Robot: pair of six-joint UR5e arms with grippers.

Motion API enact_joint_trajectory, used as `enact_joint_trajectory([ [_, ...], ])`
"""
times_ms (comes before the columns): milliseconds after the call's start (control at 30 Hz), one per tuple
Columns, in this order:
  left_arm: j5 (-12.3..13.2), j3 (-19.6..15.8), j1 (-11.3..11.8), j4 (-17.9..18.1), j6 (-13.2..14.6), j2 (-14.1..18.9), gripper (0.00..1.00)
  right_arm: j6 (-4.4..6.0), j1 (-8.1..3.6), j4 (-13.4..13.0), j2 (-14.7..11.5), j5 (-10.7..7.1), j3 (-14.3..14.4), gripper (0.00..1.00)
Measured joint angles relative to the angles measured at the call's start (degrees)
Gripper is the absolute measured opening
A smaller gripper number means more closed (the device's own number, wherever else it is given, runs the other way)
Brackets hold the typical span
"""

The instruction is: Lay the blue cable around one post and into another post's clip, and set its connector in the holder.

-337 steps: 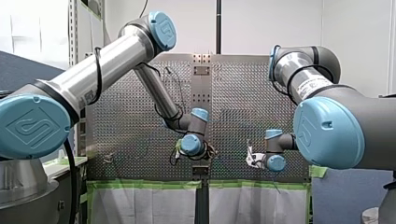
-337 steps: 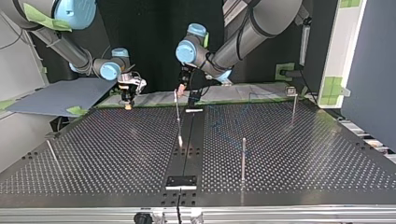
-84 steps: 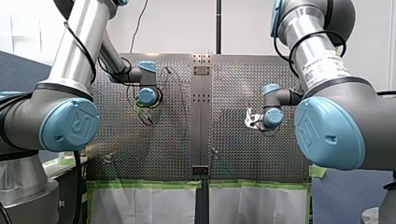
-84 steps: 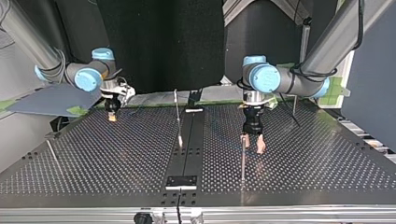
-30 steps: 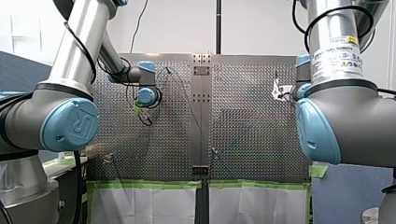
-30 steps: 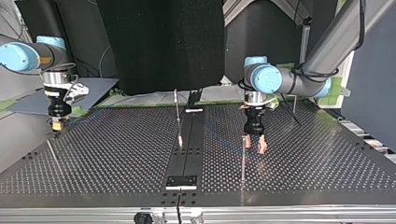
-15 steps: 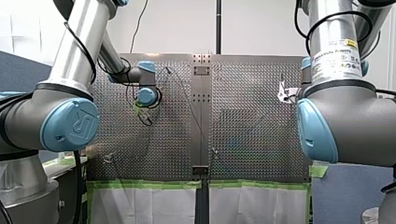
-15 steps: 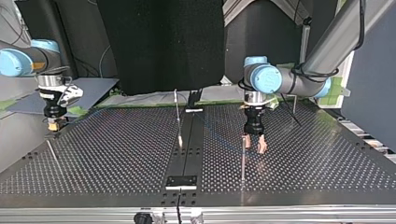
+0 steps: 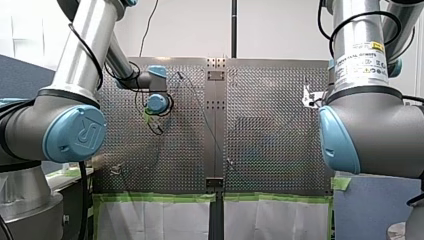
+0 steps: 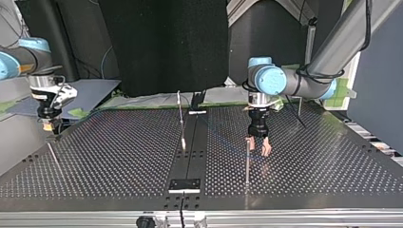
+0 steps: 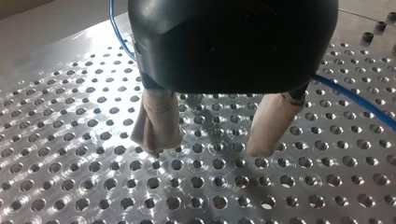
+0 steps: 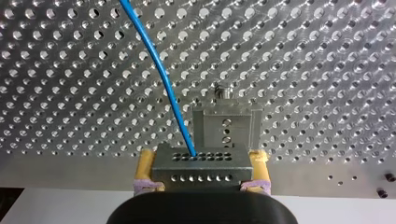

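The right gripper (image 12: 203, 169) was clamped on the connector (image 12: 201, 161), just short of the holder (image 12: 226, 128); the left gripper (image 11: 208, 147) hung open beside the blue cable (image 12: 161, 80). Light and limp, it seemed best steered by the rigid connector.

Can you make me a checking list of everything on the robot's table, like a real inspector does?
Surface: perforated metal table, holes all over.
Job's things: blue cable plugged into the metal connector; holder just ahead of it; thin posts standing on the table.
Clutter: nothing seen.
Hands: right hand shut on the connector, yellow pads showing; left hand open and empty, beside a post.
Cables: the blue cable curves away from the connector over the table; a black cable loops along my left arm.
Surroundings: green tape at the table's edge, white wall behind.
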Motion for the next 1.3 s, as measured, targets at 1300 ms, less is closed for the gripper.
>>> enact_joint_trajectory([
  [1300, -0.31, 0.00, -0.05, -0.12, 0.43, 0.00, 0.99, -1.20, -1.25, 1.80, 3.65, -7.05, -6.54, 0.00],
])
